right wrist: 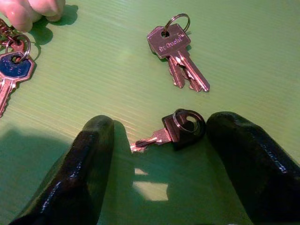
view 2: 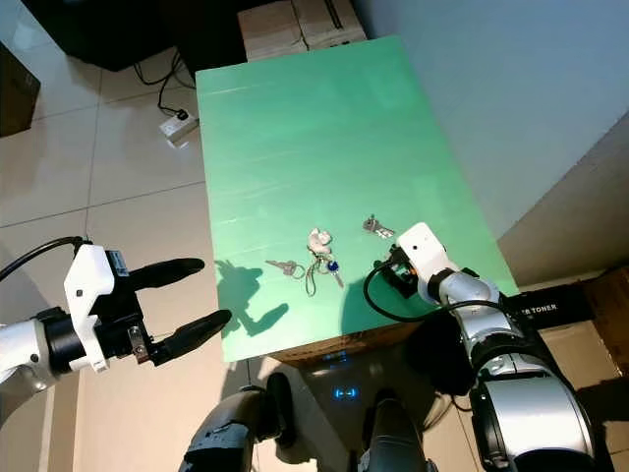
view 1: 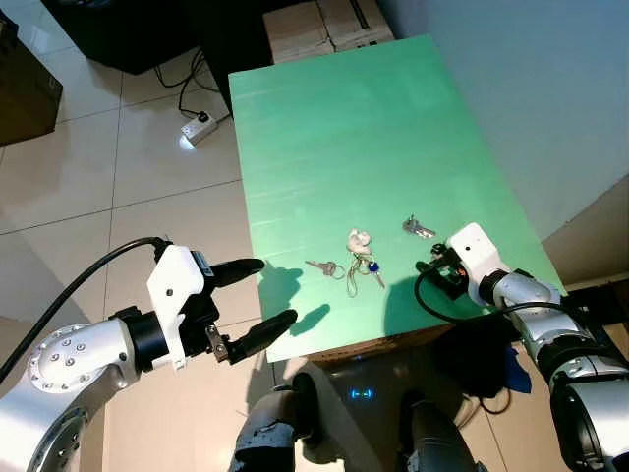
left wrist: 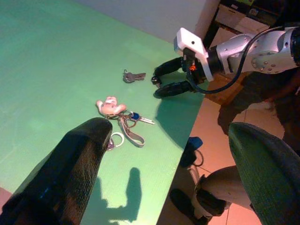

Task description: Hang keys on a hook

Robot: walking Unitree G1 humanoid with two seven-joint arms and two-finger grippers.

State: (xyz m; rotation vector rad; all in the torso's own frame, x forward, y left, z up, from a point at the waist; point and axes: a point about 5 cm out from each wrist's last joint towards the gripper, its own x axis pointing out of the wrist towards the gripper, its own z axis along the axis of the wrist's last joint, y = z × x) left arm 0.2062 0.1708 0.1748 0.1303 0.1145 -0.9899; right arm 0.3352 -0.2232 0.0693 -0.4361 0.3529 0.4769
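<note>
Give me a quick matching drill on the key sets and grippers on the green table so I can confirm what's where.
1. black-headed key
2. silver key pair
3. pink-charm key bunch
4. left gripper

A. open, off the table's near-left edge
B. mid-table, with a blue-headed key
C. between the right gripper's open fingers
D. just beyond the right gripper

Pairs: 1-C, 2-D, 3-B, 4-A
</note>
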